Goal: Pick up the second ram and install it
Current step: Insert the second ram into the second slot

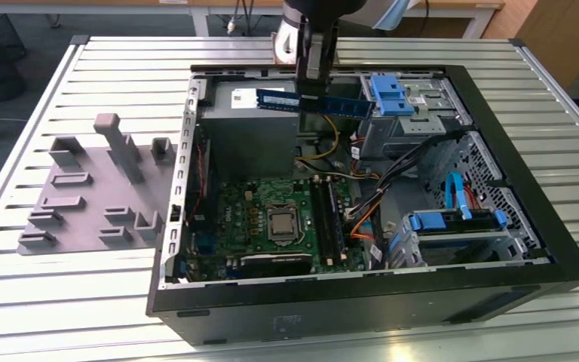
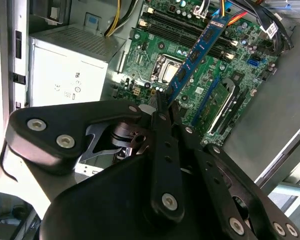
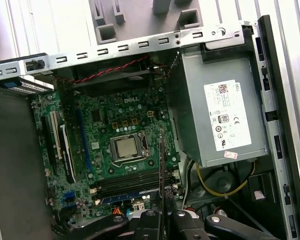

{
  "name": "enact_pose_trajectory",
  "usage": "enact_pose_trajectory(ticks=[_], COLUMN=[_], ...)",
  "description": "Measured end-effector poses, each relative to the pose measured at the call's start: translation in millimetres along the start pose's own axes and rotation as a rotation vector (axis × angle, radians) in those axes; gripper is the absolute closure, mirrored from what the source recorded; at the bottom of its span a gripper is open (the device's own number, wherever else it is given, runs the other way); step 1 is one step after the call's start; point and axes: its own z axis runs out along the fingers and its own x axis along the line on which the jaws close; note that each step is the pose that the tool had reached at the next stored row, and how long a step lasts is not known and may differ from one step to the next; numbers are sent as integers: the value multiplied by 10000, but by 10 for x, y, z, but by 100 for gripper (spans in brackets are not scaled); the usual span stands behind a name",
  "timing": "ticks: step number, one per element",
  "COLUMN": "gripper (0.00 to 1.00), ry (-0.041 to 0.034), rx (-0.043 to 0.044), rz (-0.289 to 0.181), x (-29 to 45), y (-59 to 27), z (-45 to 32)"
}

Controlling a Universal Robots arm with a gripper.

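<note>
The second ram [image 1: 353, 107] is a long blue-green stick with dark chips. It hangs level above the far part of the open computer case, beside the grey power supply [image 1: 249, 132]. My gripper [image 1: 315, 96] comes down from above and is shut on the stick's middle. In the second wrist view the ram [image 2: 200, 50] juts out from the fingertips [image 2: 166, 106] over the green motherboard [image 2: 155, 45]. In the first wrist view the ram [image 3: 161, 165] shows edge-on as a thin dark line above the long black memory slots [image 3: 130, 181].
The black case [image 1: 370, 302] lies open on a slatted metal table [image 1: 88, 302]. A grey plastic holder tray [image 1: 99, 188] sits at the exterior view's left of it. Blue drive brackets [image 1: 390, 94], a blue-handled cage [image 1: 451, 222] and loose cables [image 1: 370, 204] crowd the case's side at the exterior view's right.
</note>
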Motion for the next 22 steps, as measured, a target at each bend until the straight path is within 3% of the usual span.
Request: enact_pose_trajectory(ticks=[10,22], gripper=[86,86], ry=[-1,-19], rx=[3,82], rz=[86,2128], x=[0,0], y=[0,0], z=[0,14])
